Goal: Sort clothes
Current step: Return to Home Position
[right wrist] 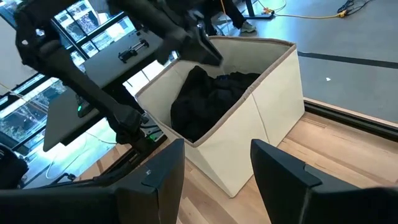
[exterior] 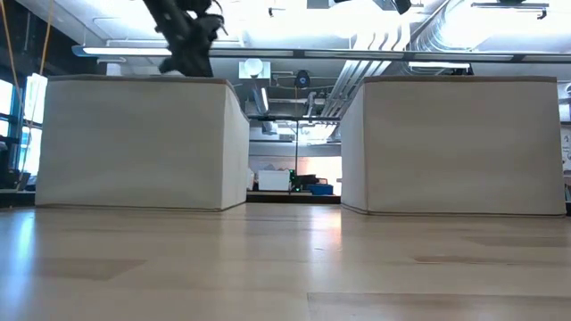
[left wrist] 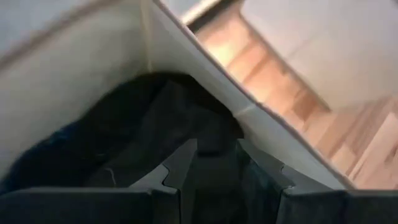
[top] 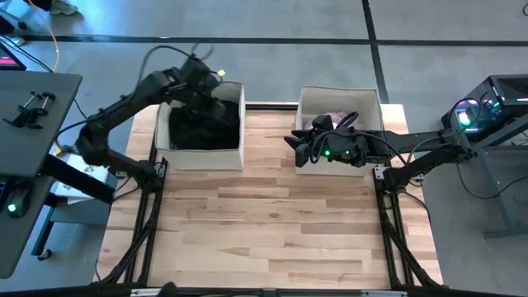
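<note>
Black and dark navy clothes (top: 202, 124) lie heaped in the left beige bin (top: 200, 157); they also show in the right wrist view (right wrist: 208, 99). My left gripper (left wrist: 214, 165) hangs over that heap inside the bin's far part (top: 206, 89), fingers apart, with dark cloth (left wrist: 214, 134) between them. My right gripper (top: 290, 142) is open and empty, level above the near left corner of the right bin (top: 340, 92), pointing toward the left bin. A pale pink garment (top: 334, 121) lies in the right bin. The plaid shirt, teal piece and white socks are out of view. My left gripper comes at the dark heap from above, pointing down into the left bin. Dark cloth (left wrist: 217, 146) shows between its two spread fingers, but I cannot tell whether they touch it.
The two beige bins stand side by side at the table's far edge, with a gap between them (exterior: 294, 192). Bare wooden tabletop (top: 264, 223) stretches from the bins to the near edge. A side table (top: 33, 115) stands off the left edge and a lit computer case (top: 487, 111) off the right.
</note>
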`<state>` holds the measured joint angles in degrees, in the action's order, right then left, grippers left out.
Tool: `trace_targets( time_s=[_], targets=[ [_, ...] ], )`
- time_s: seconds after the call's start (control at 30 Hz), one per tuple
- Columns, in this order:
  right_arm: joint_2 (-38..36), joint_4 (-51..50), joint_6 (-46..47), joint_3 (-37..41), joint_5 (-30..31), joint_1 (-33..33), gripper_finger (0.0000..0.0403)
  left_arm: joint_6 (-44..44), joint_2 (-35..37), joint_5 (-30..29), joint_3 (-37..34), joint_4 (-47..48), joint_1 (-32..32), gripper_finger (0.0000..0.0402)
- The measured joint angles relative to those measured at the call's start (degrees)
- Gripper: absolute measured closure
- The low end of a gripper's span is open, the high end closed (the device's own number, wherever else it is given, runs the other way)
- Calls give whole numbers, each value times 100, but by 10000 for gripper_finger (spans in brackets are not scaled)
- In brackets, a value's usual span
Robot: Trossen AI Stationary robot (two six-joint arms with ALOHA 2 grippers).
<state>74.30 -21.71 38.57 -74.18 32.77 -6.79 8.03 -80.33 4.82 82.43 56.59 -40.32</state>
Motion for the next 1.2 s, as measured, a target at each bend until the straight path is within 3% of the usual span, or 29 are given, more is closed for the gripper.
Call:
trace_targets(
  time_s=[0.27,0.4,0.57,0.77,1.03,1.2],
  targets=[
    [0,-12,38,1,-4,0,229,75,-1322,-118,0,442,408,300],
    [0,-31,149,1,-150,0,229,-152,-2007,-453,-23,728,520,300],
    [0,-40,265,1,-366,-13,229,-346,-2313,-697,-345,349,525,300],
    [0,-180,297,1,-385,-39,229,-229,-1655,-712,-396,174,482,300],
    [-74,-145,18,1,-332,27,229,-201,-35,-722,-391,177,461,300],
    [-526,-242,-314,1,-450,64,229,20,1031,-710,-387,168,511,300]
  ],
)
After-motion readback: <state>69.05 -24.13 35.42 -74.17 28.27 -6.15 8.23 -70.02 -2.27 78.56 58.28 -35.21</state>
